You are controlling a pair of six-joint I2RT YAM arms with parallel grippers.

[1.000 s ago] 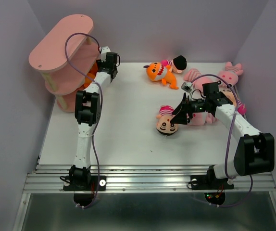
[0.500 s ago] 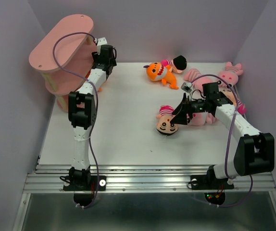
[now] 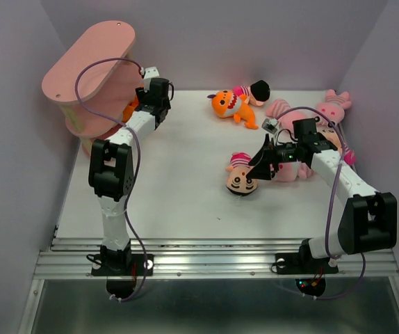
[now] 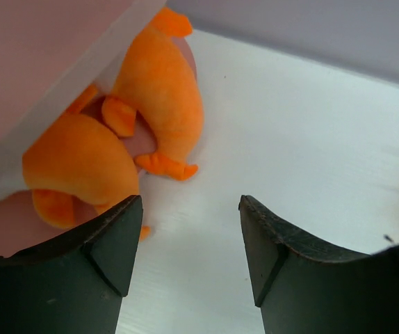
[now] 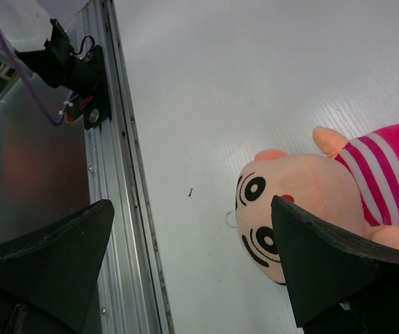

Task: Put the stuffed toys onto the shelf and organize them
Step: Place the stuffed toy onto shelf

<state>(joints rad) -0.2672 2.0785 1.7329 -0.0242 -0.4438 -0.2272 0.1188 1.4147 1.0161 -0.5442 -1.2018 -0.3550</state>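
Two orange toys (image 4: 159,97) (under shelf (image 4: 33,56) edge)

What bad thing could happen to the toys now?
The orange toys stick out from under the shelf board, so the open left gripper might nudge them out. The left arm's purple cable loops by the shelf and might snag it. The open right gripper might pinch the doll only by its round head and drop it.

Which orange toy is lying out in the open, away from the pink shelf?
The orange toy lying at the back middle, beside a black-haired doll. The other orange plush sits tucked under the shelf by the left gripper.
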